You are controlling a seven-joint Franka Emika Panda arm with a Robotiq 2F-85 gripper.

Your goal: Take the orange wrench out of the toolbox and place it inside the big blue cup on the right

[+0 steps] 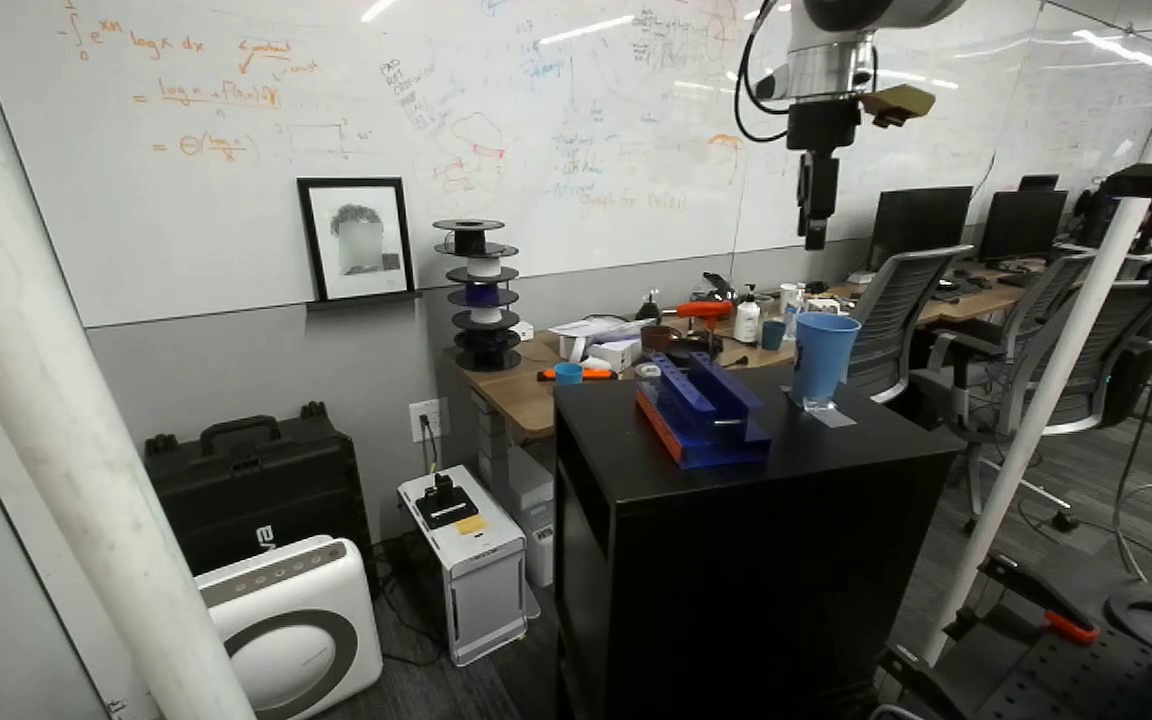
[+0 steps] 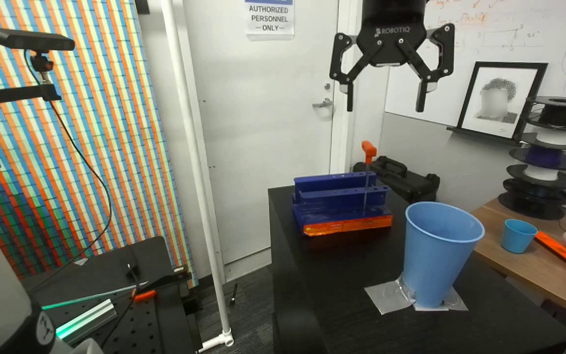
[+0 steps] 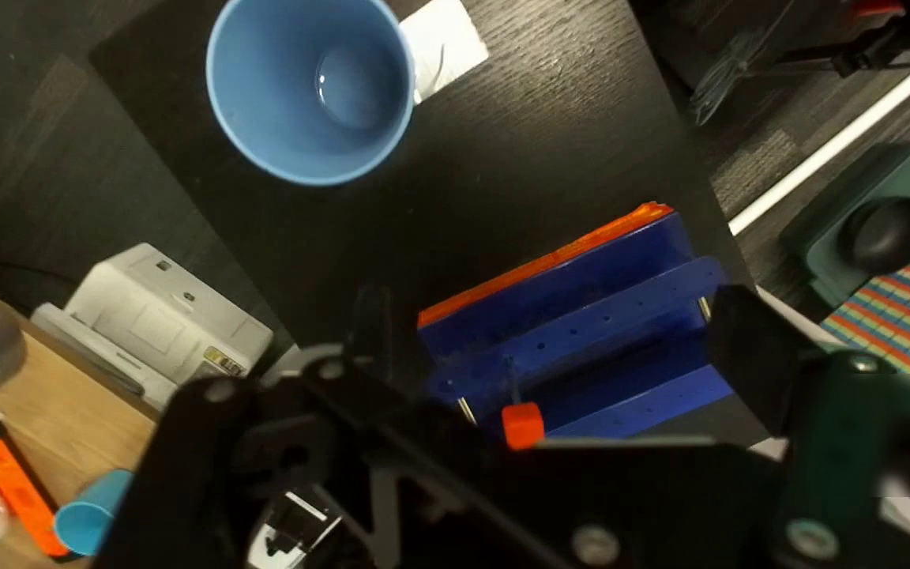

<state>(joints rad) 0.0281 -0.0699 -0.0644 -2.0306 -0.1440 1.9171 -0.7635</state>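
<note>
The orange-handled wrench with a thin metal shaft is held upright in the dark-blue toolbox with two perforated rails and an orange edge. In an exterior view its handle is seen at about one o'clock from the toolbox's middle; whether the shaft is passed through a hole cannot be told. In the wrist view the handle is shown near five o'clock.

The black two-fingered pincer is released: its fingers are spread wide, and it is held above the wrench, apart from it, at about one o'clock from the handle.

The tall light-blue cup with a flared rim is set upright at about four o'clock from the toolbox, apart from it. Its base is fastened with greyish tape to the black wood-grained worktop, by which the toolbox is carried too. In the wrist view the cup's open mouth is shown toward eleven o'clock.

Farther out, between two and three o'clock from the tall cup, a small turquoise cup is placed on a lower light-brown worktop, just beside a flat orange-and-black tool. Near one o'clock from the small cup, black-flanged spools are stacked. Behind the toolbox, a black hard case is seen at about two o'clock and a white door with a printed sign at about ten.
</note>
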